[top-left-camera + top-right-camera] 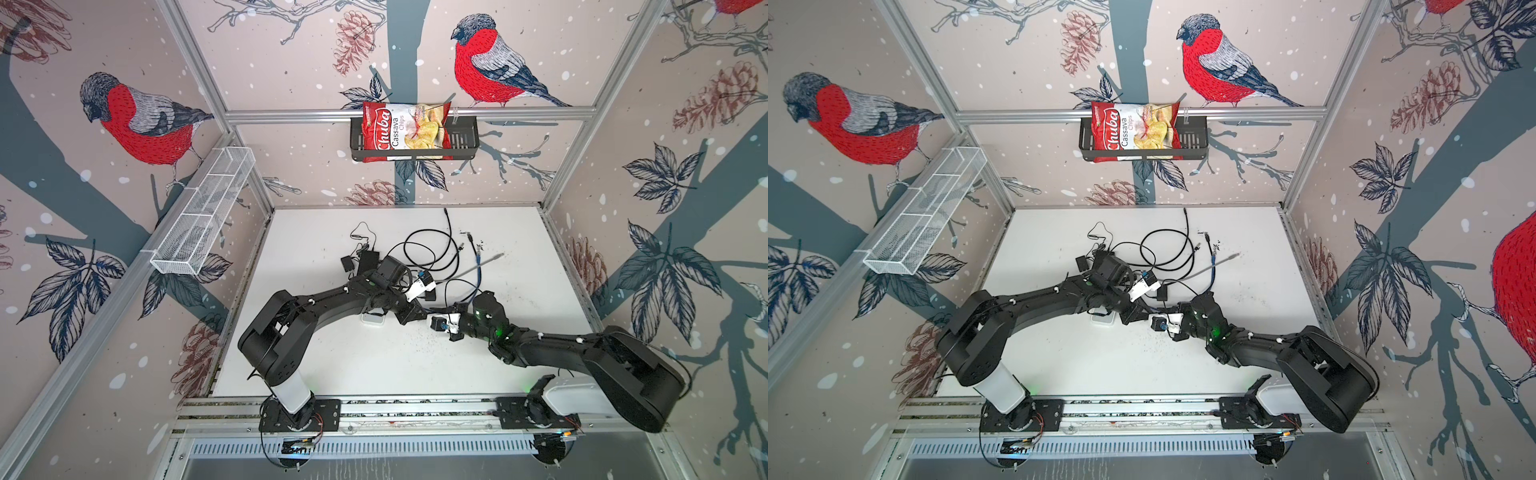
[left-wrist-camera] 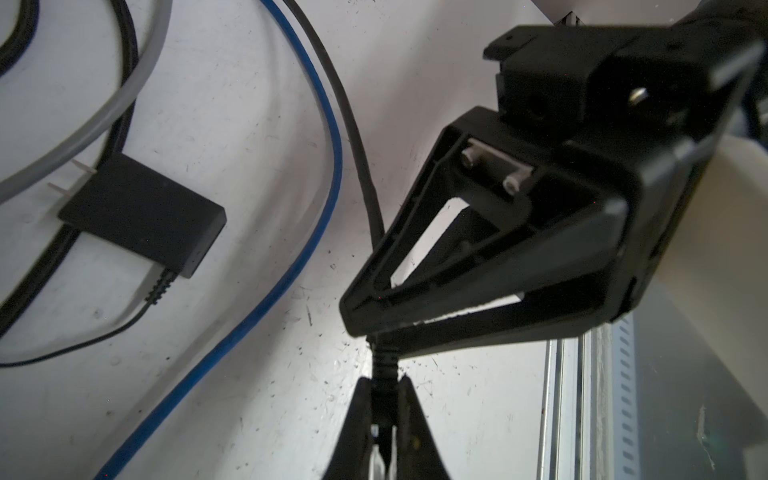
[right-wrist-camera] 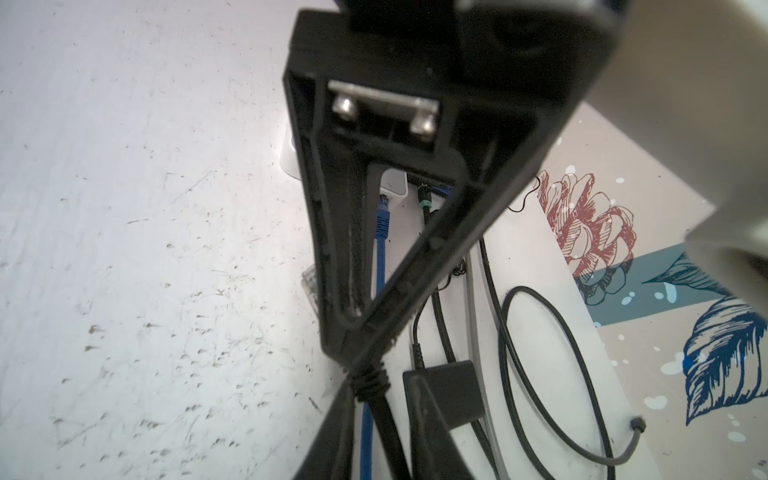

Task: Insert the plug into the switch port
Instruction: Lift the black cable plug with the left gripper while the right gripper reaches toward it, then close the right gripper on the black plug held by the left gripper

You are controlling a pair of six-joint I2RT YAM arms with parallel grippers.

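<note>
Your left gripper (image 2: 384, 384) is pinching the ribbed boot (image 2: 383, 361) of the black cable (image 2: 353, 137). Your right gripper (image 2: 356, 326) meets it from the opposite side, fingers closing on the same boot right next to it, as best this crowded view shows. The plug tip itself is hidden between the fingers. Both grips sit over the table (image 1: 374, 365), just beside the white switch (image 1: 371, 321), which lies half under your left arm. At the switch's face sit a blue Ethernet plug (image 3: 382, 214) and a green-ringed plug (image 3: 426, 203). A black power adapter (image 2: 141, 216) lies flat nearby.
</note>
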